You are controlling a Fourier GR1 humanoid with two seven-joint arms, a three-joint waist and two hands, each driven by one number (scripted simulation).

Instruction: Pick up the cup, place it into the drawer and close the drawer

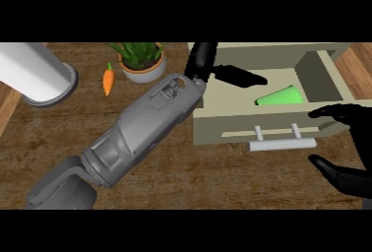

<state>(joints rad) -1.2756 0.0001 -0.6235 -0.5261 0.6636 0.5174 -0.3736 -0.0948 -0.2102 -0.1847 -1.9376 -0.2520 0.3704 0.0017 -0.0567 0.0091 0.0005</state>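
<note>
Two hands in view. Left hand point(205, 60) is over the far-left corner of the open drawer point(232, 127), at the end of a grey forearm that runs diagonally up from the near left. Its fingers point(243, 76) are apart and mostly straight, one pointing right over the drawer's inside, and they hold nothing.

Cup point(280, 96) is green, lying on its side inside the drawer, right of centre and near the front wall. It sits clear of the left hand.

Right hand point(363, 147) comes in at the right edge. Its fingers point(335, 111) are spread and reach left along the top of the drawer front at its right end. I can't tell if they are actually touching. The thumb is well apart from them, nearer, over the desk point(181, 167). Nothing is held.

Drawer is pulled out, and its pale bar handle point(282, 143) faces near.

Left side of the desk has a potted plant point(141, 61) at the far edge. A carrot point(108, 81) lies just left of the plant, and a white roll point(35, 71) stands on a grey base at the far left.
</note>
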